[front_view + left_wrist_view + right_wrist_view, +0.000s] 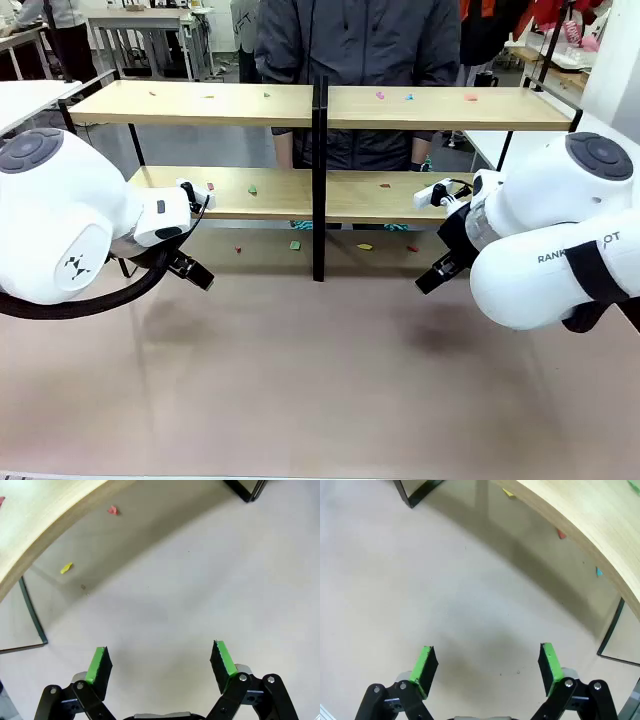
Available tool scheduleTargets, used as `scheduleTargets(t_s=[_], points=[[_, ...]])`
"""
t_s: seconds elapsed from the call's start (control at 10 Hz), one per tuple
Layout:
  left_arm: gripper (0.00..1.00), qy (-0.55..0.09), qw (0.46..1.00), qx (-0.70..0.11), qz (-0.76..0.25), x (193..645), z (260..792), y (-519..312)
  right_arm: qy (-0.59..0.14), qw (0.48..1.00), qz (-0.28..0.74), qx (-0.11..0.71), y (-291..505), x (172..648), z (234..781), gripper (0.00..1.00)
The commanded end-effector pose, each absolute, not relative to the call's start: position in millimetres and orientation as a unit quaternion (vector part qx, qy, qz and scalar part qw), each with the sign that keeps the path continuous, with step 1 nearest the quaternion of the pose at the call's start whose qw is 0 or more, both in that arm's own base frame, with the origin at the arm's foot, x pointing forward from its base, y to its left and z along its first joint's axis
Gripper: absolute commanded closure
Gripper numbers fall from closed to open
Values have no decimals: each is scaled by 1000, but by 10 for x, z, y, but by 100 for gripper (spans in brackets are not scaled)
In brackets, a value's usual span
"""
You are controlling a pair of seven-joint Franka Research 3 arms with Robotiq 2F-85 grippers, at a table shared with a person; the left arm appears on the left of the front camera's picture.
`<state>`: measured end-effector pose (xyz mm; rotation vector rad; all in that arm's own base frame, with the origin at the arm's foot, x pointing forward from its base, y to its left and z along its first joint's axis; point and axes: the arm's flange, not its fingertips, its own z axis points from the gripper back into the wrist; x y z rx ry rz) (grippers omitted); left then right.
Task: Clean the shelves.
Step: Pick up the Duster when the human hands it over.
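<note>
1. Left jaws spread wide with nothing between them. Their green pads (96,664) hang over bare worktop (165,595).
2. Right jaws are also spread wide and empty, with pads (423,665) over bare worktop.
3. In the front view both sets of jaws sit low, on the near side of the shelves (200,103). The left arm (60,220) is left of the black centre upright (319,180) and the right arm (560,240) is right of it. The fingertips don't touch the worktop.
4. The shelves stand across the far half of the worktop as two light wooden boards on a thin black frame. A person in a dark jacket (355,40) stands just behind them.
5. The front view shows small coloured scraps (267,95) on the top board, more on the lower board (270,205), and a few on the worktop underneath.
6. The left wrist view looks in under the lower board's edge. A yellow scrap (66,568) and a pink scrap (113,510) lie on the worktop there, with a thin frame leg (32,612) nearby.
7. The right wrist view shows the same strip on the other side, with a yellow bit (508,493), a red bit (561,534) and a blue bit (598,572).
8. There is a wide bare stretch of worktop between the arms. The gap under the lower board is low, and the upright's foot (415,495) stands in the middle.
</note>
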<state>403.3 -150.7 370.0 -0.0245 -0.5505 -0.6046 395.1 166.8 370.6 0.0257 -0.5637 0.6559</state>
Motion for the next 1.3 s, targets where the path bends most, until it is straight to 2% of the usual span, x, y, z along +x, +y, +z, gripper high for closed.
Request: scheduleTargets(t_s=[0.0, 1.1, 1.2], points=[[0, -268, 917, -12, -294, 4033, 3701, -1507, -273, 908, 318, 12, 1669, 3951, 3708, 0], [0, -268, 918, -12, -294, 4034, 3700, -1506, -273, 908, 318, 12, 1669, 3950, 3706, 0], [0, -299, 904, -18, -306, 3805, 3973, -1420, -289, 906, 308, 31, 1568, 3793, 3947, 0]])
